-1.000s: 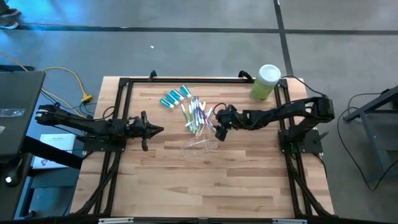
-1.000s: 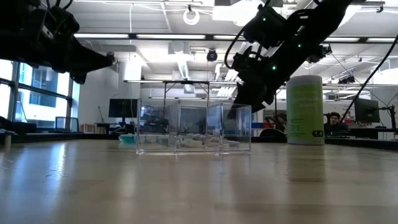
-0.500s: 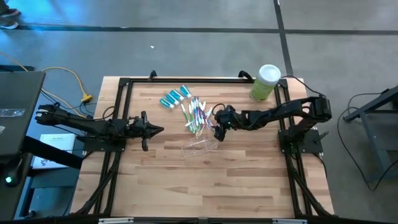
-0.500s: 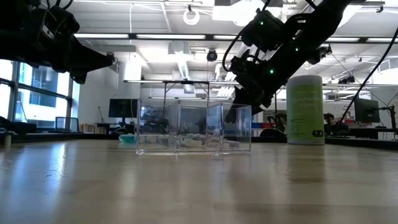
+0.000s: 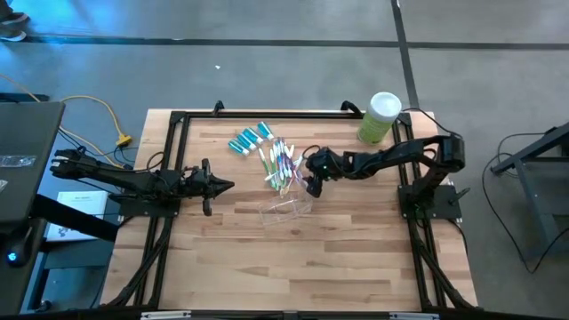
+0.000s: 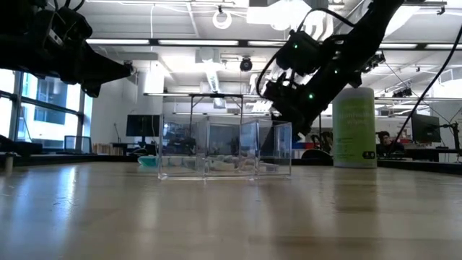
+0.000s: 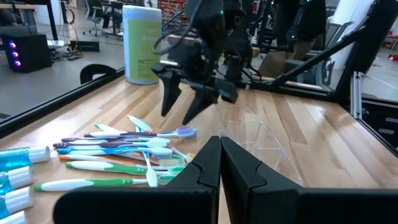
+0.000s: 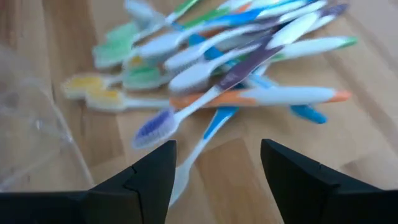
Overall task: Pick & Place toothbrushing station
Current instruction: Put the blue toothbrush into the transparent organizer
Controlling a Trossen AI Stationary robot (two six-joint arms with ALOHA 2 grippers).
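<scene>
A heap of slim multicoloured toothbrushes lies flat on the wooden table, with teal-and-white toothpaste tubes beside it toward the far left. A clear plastic container with compartments stands just in front of the heap. My right gripper hangs open, slanting down, just above the heap's right end; a purple brush lies ahead of its fingers. The left wrist view shows it clear of the brushes. My left gripper is shut and level, left of the heap, holding nothing.
A light-green canister with a white lid stands at the table's far right corner. A black frame runs around the table's edge. The near half of the table is bare wood.
My right gripper has gone a little toward the toothbrush heap and sunk slightly, staying open. The brushes, tubes and container have stayed where they were.
</scene>
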